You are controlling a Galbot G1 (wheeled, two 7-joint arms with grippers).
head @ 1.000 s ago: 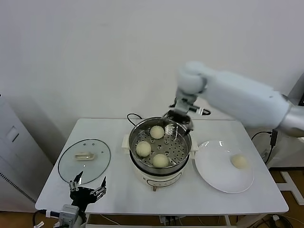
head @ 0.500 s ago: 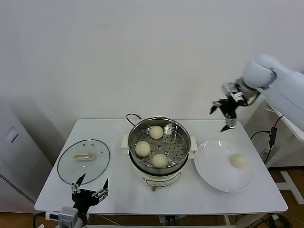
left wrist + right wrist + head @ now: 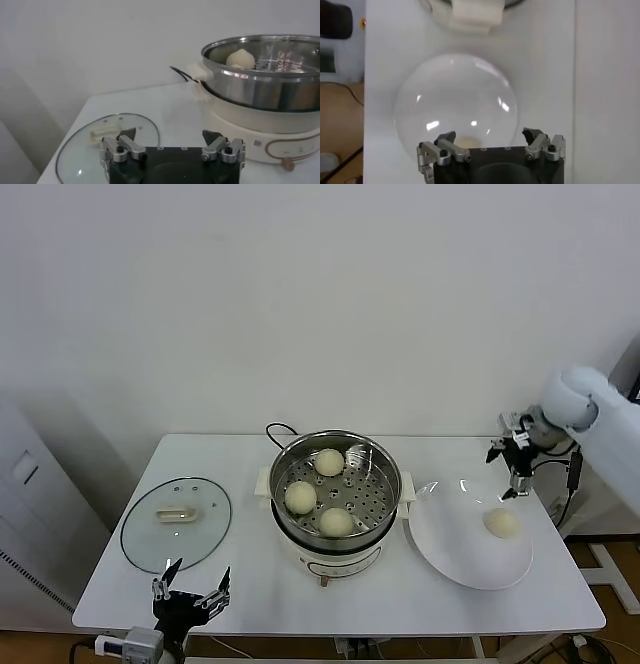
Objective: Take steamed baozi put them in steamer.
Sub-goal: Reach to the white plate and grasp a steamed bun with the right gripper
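Observation:
The steel steamer point(image 3: 386, 476) stands mid-table on its cream base, and three baozi lie in it point(image 3: 329, 462) point(image 3: 301, 497) point(image 3: 336, 522). A fourth baozi point(image 3: 502, 523) rests on the white plate point(image 3: 455, 544) to the right. My right gripper point(image 3: 510, 469) hangs open and empty above the plate's far edge, just beyond that baozi. In the right wrist view the plate point(image 3: 455, 95) lies under the open gripper point(image 3: 490, 140), and the baozi point(image 3: 463, 142) peeks out at the gripper body. My left gripper point(image 3: 193, 580) waits open at the table's front left edge.
A glass lid point(image 3: 176, 521) with a cream handle lies flat at the left, just ahead of the left gripper point(image 3: 172, 145). The steamer point(image 3: 265, 80) and lid point(image 3: 100, 145) also show in the left wrist view. A black cord point(image 3: 278, 430) runs behind the steamer.
My right arm has swung from over the steamer's far rim out to the right and come down above the plate. The left gripper has dipped slightly.

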